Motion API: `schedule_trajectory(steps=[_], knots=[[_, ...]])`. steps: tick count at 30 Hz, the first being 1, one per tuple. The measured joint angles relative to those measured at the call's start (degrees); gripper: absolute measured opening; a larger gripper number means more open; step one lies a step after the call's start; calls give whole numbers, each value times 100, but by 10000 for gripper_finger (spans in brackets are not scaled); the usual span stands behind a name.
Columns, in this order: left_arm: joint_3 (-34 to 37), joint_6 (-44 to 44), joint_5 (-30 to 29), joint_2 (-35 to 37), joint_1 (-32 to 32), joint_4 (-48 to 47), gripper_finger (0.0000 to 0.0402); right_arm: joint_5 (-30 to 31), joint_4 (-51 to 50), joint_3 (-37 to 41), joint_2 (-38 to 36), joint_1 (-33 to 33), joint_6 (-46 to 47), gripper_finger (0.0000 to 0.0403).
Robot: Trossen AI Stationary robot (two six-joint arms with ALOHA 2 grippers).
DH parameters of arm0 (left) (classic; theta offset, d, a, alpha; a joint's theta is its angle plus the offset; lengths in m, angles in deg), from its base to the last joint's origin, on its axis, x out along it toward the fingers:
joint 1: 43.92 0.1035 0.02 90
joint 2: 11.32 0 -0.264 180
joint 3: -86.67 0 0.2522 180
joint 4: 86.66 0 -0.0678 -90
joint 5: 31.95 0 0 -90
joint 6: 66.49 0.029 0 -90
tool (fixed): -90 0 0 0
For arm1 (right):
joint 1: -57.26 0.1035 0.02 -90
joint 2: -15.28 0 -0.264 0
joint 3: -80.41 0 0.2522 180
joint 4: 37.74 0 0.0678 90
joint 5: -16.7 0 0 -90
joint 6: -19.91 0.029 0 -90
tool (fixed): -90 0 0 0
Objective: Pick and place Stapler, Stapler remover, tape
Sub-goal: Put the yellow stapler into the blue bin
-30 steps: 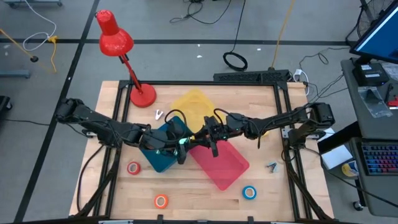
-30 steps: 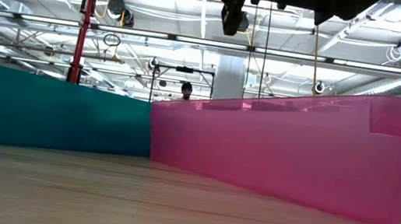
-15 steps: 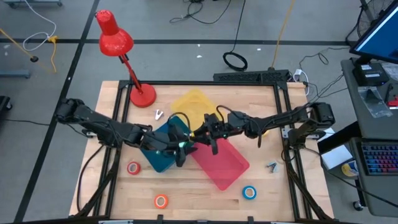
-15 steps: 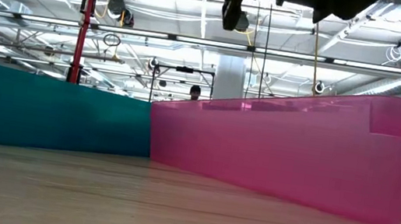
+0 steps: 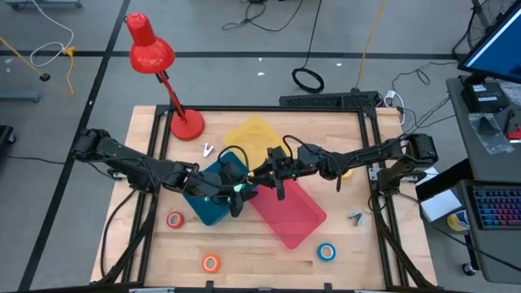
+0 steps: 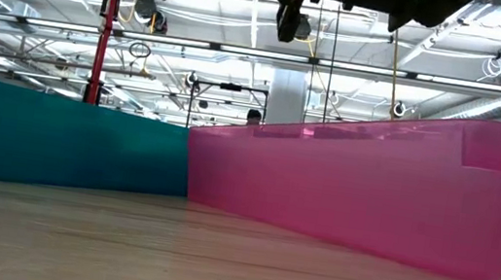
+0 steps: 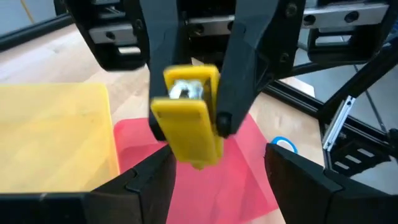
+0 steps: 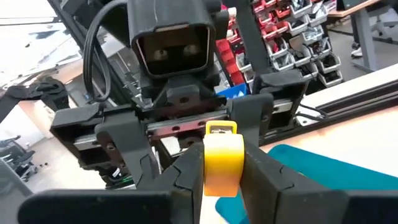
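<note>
Three tape rolls lie on the near part of the table [image 5: 146, 268]: a red roll [image 5: 174, 219], an orange roll [image 5: 211, 262] and a blue roll [image 5: 326, 251]. Farther back, above the teal tray [image 5: 207, 203] and pink tray [image 5: 297, 220], the right gripper [image 5: 262, 177] pinches the yellow stapler [image 7: 188, 118], while the left gripper [image 5: 242, 191] faces it with fingers spread. Beyond them sits a yellow tray [image 5: 252, 134] and a red lamp [image 5: 155, 57].
</note>
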Motion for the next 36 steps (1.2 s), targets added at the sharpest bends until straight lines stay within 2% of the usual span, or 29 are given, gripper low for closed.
schedule_trajectory(steps=[19, 23, 31, 36], knots=[[0, 298, 30, 2, 167, 130, 236, -155, -148, 4, 0, 28, 153, 77], [0, 298, 80, 2, 167, 132, 196, -158, -162, 4, 0, 28, 146, 74], [0, 207, 353, 9, 227, 112, 74, -252, -132, 7, -11, 33, 65, 82], [0, 240, 392, 11, 231, 106, 64, -308, -138, 7, -11, 39, 81, 83]])
